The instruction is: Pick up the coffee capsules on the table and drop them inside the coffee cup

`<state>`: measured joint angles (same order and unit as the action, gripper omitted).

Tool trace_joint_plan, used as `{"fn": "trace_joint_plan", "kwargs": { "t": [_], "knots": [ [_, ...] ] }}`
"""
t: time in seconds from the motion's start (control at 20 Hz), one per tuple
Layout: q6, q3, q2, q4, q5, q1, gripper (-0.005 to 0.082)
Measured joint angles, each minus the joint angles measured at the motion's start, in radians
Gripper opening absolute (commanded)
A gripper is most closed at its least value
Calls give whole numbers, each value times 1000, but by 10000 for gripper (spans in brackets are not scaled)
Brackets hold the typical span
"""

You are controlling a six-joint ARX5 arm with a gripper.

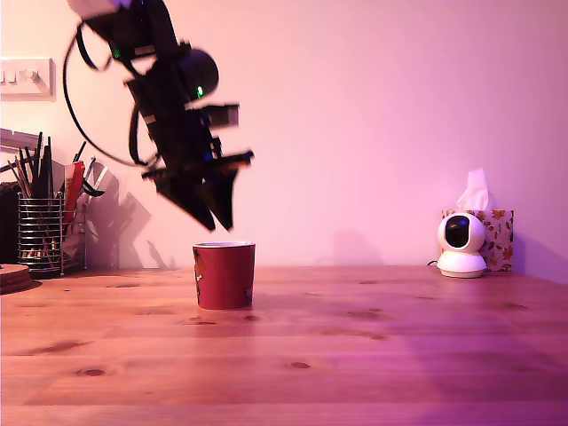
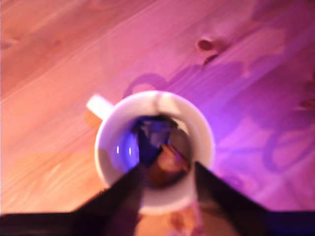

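Two dark capsules seemingly lie inside cup, none visible on worktop; jaws spread, empty, above the rim; task judged nearly complete.

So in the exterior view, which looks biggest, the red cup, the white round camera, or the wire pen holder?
Largest to smallest, as they look:
1. wire pen holder
2. red coffee cup
3. white round camera
The cup is nearer the lens, so the real sizes may differ.
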<state>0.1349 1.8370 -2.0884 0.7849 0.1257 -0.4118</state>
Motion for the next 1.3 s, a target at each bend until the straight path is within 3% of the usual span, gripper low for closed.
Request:
{"fn": "trace_joint_plan", "kwargs": {
  "t": [0.45,0.85,1.3],
  "knots": [
    [1,-8,83,-14,110,3,-19],
    [-5,-349,337,-274,127,3,-19],
    [-49,-638,613,-496,127,11,-19]
  ]
}}
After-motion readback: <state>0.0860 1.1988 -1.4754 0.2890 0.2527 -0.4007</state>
